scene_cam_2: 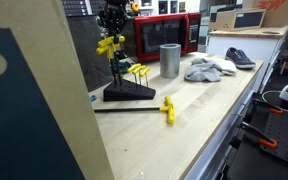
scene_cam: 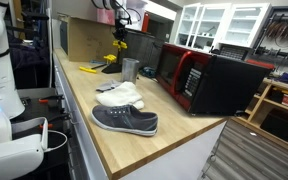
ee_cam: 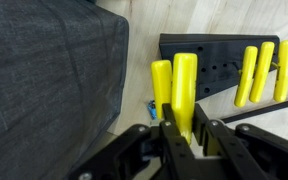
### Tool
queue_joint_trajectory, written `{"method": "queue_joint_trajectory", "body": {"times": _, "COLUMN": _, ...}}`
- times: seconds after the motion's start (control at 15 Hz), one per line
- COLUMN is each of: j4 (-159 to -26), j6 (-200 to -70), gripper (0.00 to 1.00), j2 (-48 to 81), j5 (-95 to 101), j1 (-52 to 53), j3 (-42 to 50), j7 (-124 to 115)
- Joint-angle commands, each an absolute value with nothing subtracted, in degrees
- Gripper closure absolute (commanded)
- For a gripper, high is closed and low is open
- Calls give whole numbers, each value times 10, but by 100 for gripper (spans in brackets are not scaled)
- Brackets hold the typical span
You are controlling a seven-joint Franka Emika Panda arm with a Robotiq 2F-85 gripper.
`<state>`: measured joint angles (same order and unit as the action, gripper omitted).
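My gripper (ee_cam: 184, 135) is shut on a yellow-handled key (ee_cam: 184, 85), which points away from the jaws in the wrist view. Below it lies a black stand (ee_cam: 209, 60) with more yellow keys (ee_cam: 264, 70) slotted in it. In both exterior views the gripper (scene_cam_2: 111, 20) (scene_cam: 119, 30) hangs above the stand (scene_cam_2: 129, 92) (scene_cam: 109, 65), holding the yellow key (scene_cam_2: 108, 45) with its shaft still in the stand. Another yellow key (scene_cam_2: 168, 108) lies loose on the wooden counter in front of the stand.
A metal cup (scene_cam_2: 170, 60), a white cloth (scene_cam_2: 209, 68) and a grey shoe (scene_cam: 125, 120) sit along the counter. A red and black microwave (scene_cam: 209, 80) stands at the back. A dark grey panel (ee_cam: 44, 80) lies close beside the stand.
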<state>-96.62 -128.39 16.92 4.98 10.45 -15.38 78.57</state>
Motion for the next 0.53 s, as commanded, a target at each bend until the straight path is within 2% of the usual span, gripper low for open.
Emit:
{"method": "queue_joint_trajectory", "body": {"times": 0.0, "j4": -976, "j6": -1303, "gripper": 94, "j2": 176, "j5": 74, "j1": 115, "j3": -152, "j7": 797}}
{"method": "queue_joint_trajectory", "body": {"times": 0.47, "j4": -1007, "j6": -1370, "gripper": 94, "j2": 169, "j5": 151, "j1": 129, "j3": -149, "j7": 783}}
